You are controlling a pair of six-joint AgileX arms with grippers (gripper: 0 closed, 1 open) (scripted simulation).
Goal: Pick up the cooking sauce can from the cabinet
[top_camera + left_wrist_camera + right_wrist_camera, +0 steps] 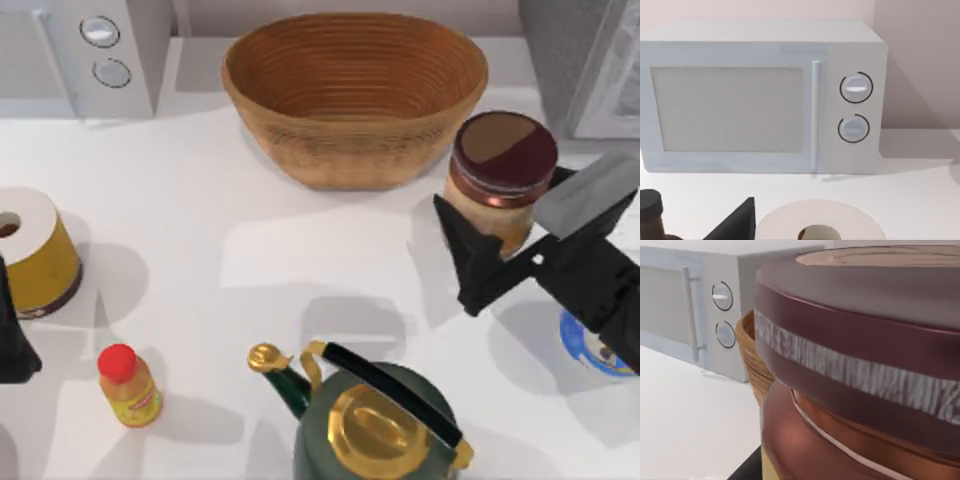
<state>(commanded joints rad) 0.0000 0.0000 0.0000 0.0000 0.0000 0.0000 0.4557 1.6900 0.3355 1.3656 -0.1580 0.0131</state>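
Note:
The cooking sauce can, with its half maroon, half tan lid and copper-red rim, is held up above the right of the table, just right of the basket. My right gripper is shut on it, one black finger against its left side and the other finger against its right. In the right wrist view the cooking sauce can looms very close, its maroon lid band and copper rim showing. My left gripper stays parked at the table's left edge, beside the yellow can.
A wicker basket stands at the back centre and a microwave at the back left. A yellow white-topped can, a red-capped bottle, a green kettle and a blue-and-white can stand nearby. A grey cabinet is at the back right.

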